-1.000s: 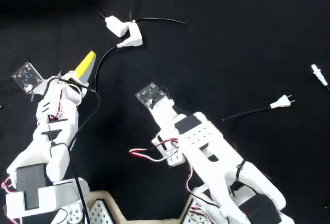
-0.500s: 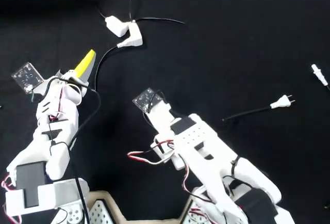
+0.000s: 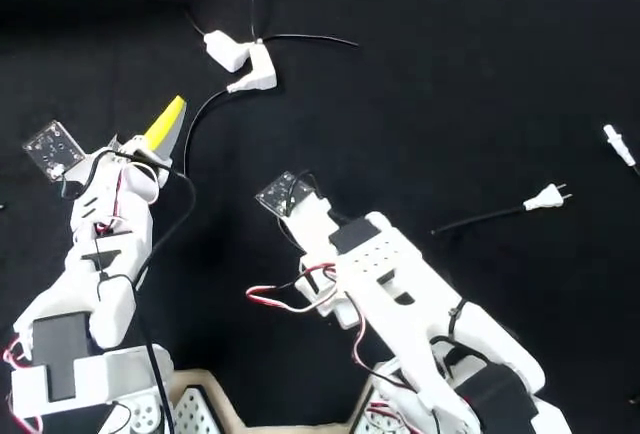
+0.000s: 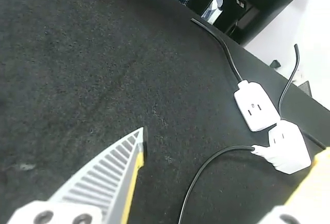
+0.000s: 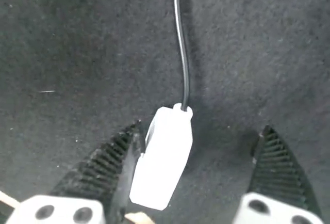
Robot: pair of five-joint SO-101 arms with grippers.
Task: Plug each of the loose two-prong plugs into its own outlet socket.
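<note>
A white socket block (image 3: 224, 51) lies at the table's far side, with a white plug (image 3: 256, 71) and its black cord touching it. Both show in the left wrist view as the socket block (image 4: 253, 106) and the plug (image 4: 286, 144), ahead of my open left gripper (image 4: 216, 193), which holds nothing. A loose two-prong plug (image 3: 547, 195) on a black cord lies far right. My right gripper (image 5: 193, 167) is open around a white corded block (image 5: 164, 156) that rests near one finger (image 5: 111, 164).
The table is covered in black cloth (image 3: 430, 94). A small white connector (image 3: 619, 144) lies at the right edge. A black cord (image 3: 200, 119) curves from the far plug past my left arm. Red and white wires (image 3: 285, 299) hang beside the right arm.
The right arm has shifted slightly to the left over the cloth. The left arm and the plugs at the far side have not moved.
</note>
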